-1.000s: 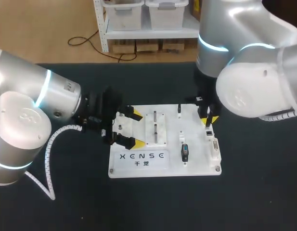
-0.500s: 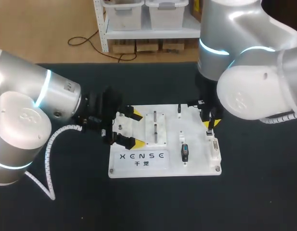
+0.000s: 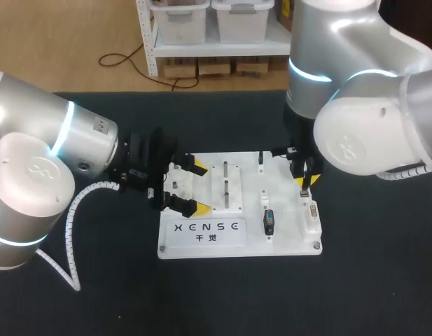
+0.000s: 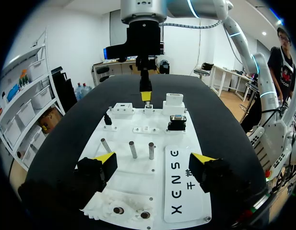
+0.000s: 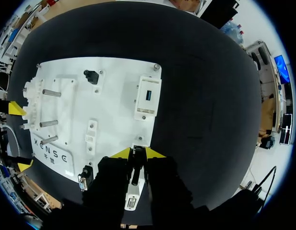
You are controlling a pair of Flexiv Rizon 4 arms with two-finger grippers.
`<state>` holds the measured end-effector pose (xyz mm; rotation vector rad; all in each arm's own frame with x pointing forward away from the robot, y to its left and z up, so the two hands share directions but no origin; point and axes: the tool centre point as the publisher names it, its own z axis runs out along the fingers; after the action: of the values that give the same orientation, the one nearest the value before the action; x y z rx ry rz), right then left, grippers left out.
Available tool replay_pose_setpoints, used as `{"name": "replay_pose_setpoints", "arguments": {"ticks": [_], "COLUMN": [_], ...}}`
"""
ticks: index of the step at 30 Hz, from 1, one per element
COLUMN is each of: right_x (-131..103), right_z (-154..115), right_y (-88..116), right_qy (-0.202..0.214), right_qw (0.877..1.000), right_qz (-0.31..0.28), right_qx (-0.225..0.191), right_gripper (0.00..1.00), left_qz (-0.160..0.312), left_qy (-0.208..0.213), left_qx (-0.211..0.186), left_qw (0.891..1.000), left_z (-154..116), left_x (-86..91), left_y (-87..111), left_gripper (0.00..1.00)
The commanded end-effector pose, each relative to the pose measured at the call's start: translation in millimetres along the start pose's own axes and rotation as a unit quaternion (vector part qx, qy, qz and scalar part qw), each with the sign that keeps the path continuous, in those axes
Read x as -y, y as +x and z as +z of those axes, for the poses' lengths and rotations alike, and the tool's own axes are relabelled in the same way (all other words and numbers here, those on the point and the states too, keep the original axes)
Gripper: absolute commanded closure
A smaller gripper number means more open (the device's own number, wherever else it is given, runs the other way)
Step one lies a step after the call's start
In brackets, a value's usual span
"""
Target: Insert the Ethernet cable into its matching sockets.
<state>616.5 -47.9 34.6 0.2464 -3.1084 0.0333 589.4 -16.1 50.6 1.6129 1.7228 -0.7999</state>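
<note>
The white practice board lies mid-table. My right gripper hangs over the board's right edge. In the right wrist view it is shut on a slim dark plug, the Ethernet connector, held just over a small white socket block. No cable trails from the plug that I can see. My left gripper is open, its yellow tips straddling the board's left end. In the left wrist view it has nothing between its fingers, and the right gripper stands beyond the board's far end.
The board also carries metal posts, a white block with a blue port, a small black plug and a dark multi-pin connector. Dark table surrounds the board.
My right gripper has come down a little with the plug, closer to the board's right edge. The left arm has not moved.
</note>
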Motion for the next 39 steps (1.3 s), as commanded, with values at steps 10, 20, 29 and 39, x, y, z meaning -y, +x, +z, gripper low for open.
{"name": "replay_pose_setpoints", "arguments": {"ticks": [10,20,29,39], "right_x": [3.1,1.0,4.2,1.6], "right_z": [4.7,7.5,14.0,21.0], "right_y": [-2.3,-5.1,-3.8,-0.7], "right_qy": [0.002,0.0,0.005,0.007], "right_qw": [1.0,1.0,1.0,1.0], "right_qz": [0.002,-0.003,-0.004,-0.011], "right_qx": [-0.001,0.001,-0.004,-0.012], "right_gripper": [1.0,1.0,1.0,1.0], "left_qz": [0.002,0.002,0.002,0.002], "left_qy": [0.0,0.0,0.0,0.0], "left_qx": [0.003,0.003,0.003,0.003], "left_qw": [1.0,1.0,1.0,1.0], "left_z": [0.3,0.3,0.3,0.3], "left_x": [-0.2,-0.2,-0.2,-0.2], "left_y": [2.0,2.0,2.0,2.0], "left_gripper": [0.0,0.0,0.0,0.0]}}
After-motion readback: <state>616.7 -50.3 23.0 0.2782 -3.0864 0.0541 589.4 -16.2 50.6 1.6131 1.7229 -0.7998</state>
